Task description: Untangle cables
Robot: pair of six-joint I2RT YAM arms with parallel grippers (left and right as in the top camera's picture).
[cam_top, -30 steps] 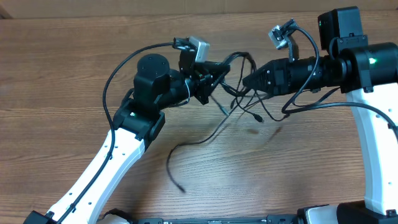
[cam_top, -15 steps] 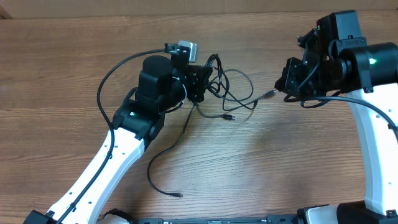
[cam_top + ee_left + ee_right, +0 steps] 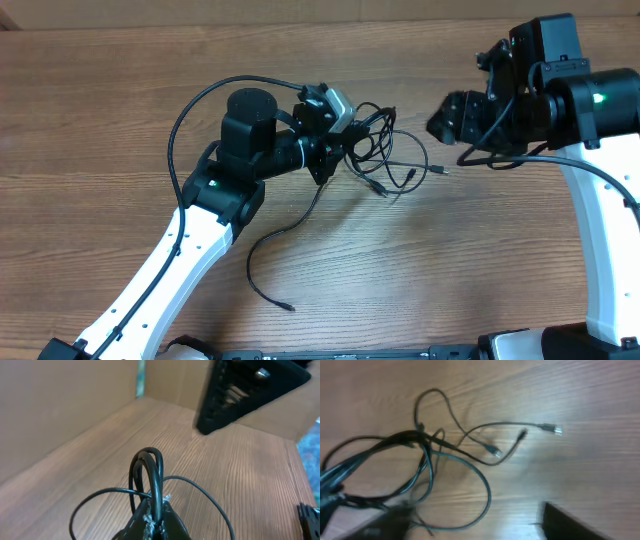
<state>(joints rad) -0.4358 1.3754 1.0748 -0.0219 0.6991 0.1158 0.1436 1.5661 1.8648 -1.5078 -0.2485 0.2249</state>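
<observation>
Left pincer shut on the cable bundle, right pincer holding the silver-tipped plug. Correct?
Half right. The left pincer is shut on the cables, but the right pincer holds nothing. The right wrist view shows the silver-tipped plug hanging above the table, apart from that pincer's open jaws.

We saw a table of matt, fine-grained wood. The cables had smooth black jackets with a slight sheen; one plug tip looked like bright metal. The left arm's shell was glossy white plastic.
</observation>
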